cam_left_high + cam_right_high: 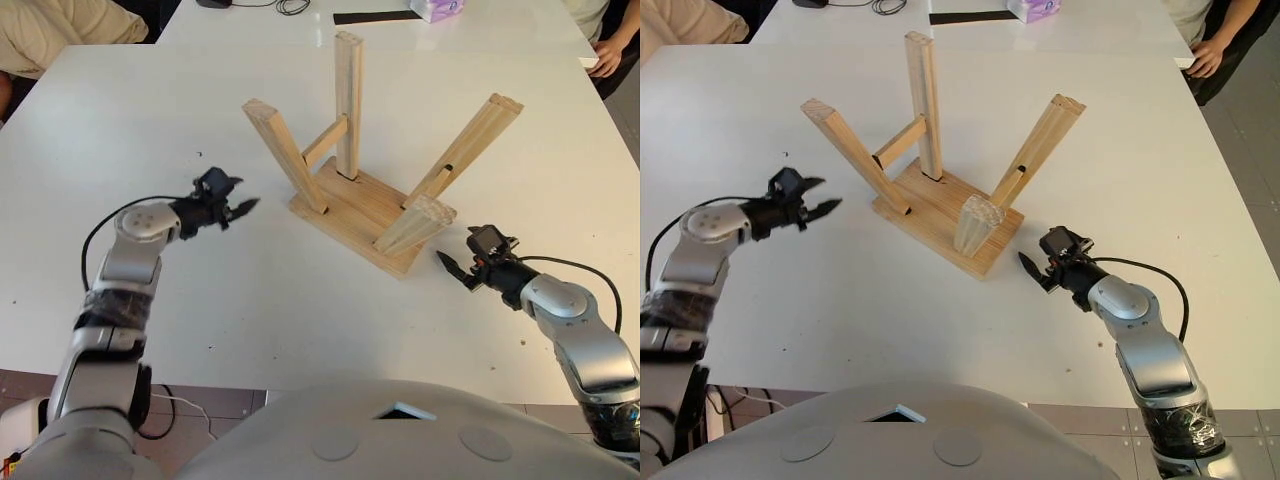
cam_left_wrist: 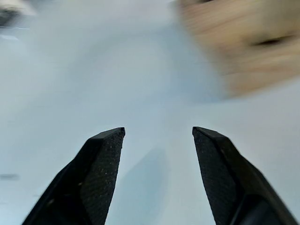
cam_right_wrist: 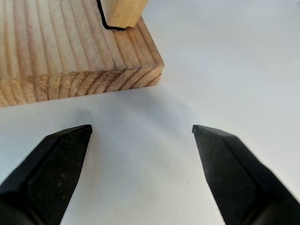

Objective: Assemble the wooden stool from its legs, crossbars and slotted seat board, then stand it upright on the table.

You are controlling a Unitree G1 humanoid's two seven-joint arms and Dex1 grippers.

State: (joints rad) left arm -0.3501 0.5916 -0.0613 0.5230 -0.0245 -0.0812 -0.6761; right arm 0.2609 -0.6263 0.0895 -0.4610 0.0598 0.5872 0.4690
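The stool lies upside down on the tabletop, seat flat and legs up. The left hand hovers near the stool's left side, spread and empty. The right hand, also spread and empty, is just beside the seat's near right corner, not touching. Bare tabletop rings the stool, well clear of every edge.

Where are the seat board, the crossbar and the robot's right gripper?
seat board [image 1: 352,212]: left eye view, bare middle of the board.
crossbar [image 1: 325,141]: left eye view, middle of the bar.
right gripper [image 1: 455,269]: left eye view, midway between its fingertips.
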